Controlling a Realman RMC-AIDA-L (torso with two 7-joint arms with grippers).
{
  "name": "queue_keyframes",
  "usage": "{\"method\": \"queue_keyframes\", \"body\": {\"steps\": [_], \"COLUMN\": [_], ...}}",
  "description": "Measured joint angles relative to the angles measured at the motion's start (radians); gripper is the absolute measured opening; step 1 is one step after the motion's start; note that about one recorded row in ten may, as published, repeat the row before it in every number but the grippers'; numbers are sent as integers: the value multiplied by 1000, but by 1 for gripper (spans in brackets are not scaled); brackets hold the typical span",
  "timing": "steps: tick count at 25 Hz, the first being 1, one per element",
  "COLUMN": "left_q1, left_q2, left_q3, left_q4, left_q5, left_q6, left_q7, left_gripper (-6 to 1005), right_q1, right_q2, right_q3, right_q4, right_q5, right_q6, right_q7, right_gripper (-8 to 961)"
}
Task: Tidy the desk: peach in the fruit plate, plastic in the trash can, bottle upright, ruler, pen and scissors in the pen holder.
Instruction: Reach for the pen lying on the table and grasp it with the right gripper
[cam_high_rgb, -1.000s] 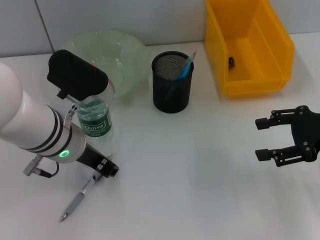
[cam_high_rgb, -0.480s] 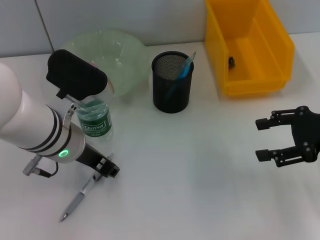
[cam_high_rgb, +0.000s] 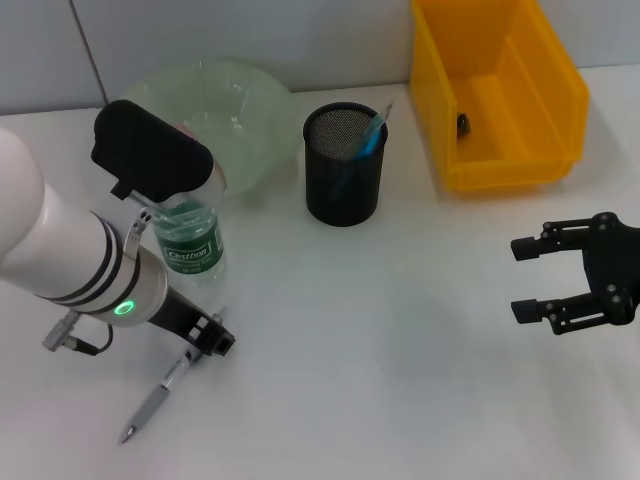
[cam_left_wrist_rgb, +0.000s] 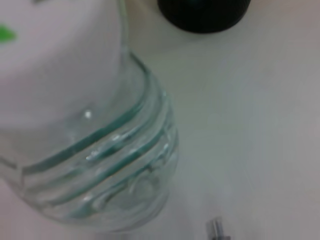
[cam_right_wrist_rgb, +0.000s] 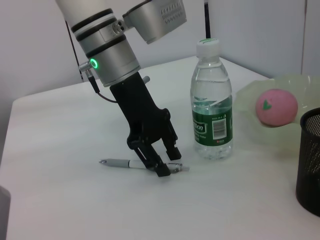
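The left gripper (cam_right_wrist_rgb: 167, 159) is down at the table with its jaws parted, straddling the back end of the pen (cam_right_wrist_rgb: 131, 163), which lies flat beneath it. The bottle (cam_right_wrist_rgb: 212, 102) stands upright just beside it, the peach (cam_right_wrist_rgb: 276, 106) in the plate (cam_high_rgb: 255, 110) beyond. The right gripper (cam_high_rgb: 528, 279) hovers wide open, well apart, nearer the bin (cam_high_rgb: 497, 92) and holder (cam_high_rgb: 345, 165).

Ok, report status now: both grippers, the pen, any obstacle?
Left gripper down at pen, fingers straddling it, not closed. Right gripper open, idle. Bottle upright beside left gripper.
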Motion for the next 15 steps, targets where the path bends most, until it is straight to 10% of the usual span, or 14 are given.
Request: {"method": "queue_keyframes", "body": {"steps": [15], "left_q1": [-9], "left_q2": [0], "left_q3": [1], "left_q4": [-17], "left_q5": [-1], "left_q6": [-4], "left_q7": [4], "left_gripper": [408], "right_q1": [1], "right_q2": [0], "right_q3": [0], "right_q4": [0], "right_q5": [-2], "right_q6": [-2], "right_q7": [-1], "right_gripper": [788]}}
